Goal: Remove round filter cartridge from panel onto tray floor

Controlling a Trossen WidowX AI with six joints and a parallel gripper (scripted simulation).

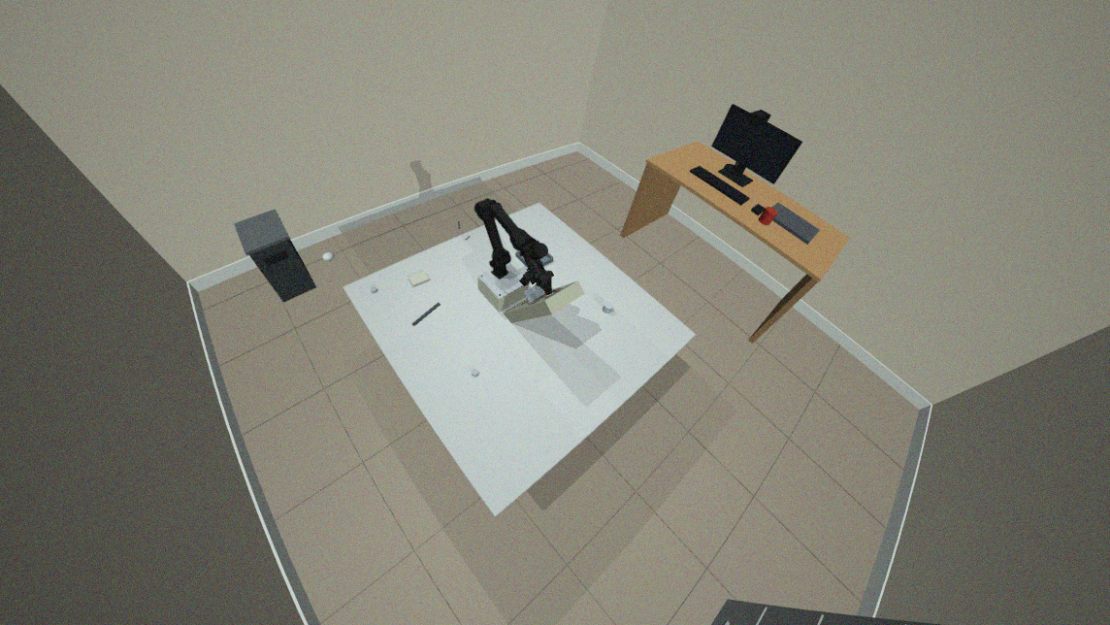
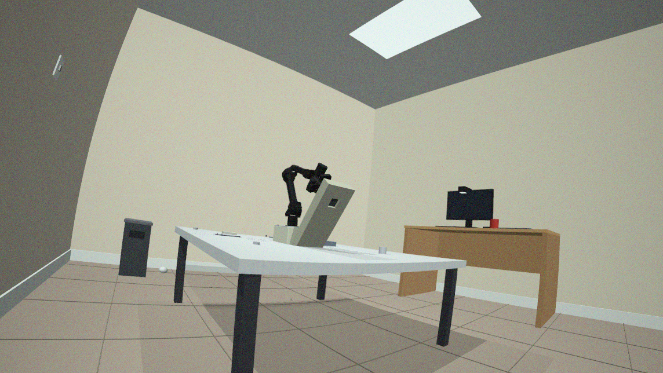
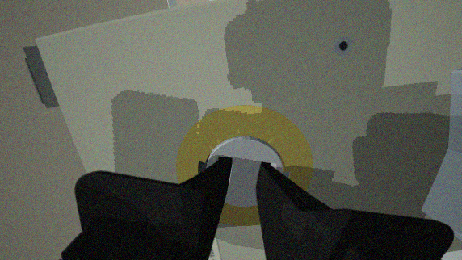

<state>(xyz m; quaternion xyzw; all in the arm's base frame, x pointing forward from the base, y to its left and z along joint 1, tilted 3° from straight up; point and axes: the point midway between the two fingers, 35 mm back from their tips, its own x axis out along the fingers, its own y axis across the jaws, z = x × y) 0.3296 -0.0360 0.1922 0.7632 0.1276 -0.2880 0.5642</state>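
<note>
The filter cartridge (image 3: 244,146) is a grey disc inside a yellow ring (image 3: 246,119) on the service panel (image 3: 121,65) (image 2: 320,222) (image 1: 565,297), which leans on the table. My gripper (image 3: 244,165) is shut on the cartridge, its two black fingertips at the slots on the face, which they largely cover. A thin dark edge shows along the disc's upper rim; how far it stands out from the panel is unclear. In the top and exterior views the cartridge and fingertips are too small or hidden to make out. I cannot tell for certain which part is the tray.
The white table (image 1: 466,419) (image 2: 343,267) bears a pale block (image 1: 418,278), a dark bar (image 1: 426,313) and a small grey cylinder (image 1: 607,309) (image 2: 382,250). A blue-grey object (image 1: 545,259) lies behind the arm. A screw hole (image 3: 343,45) is above right of the ring.
</note>
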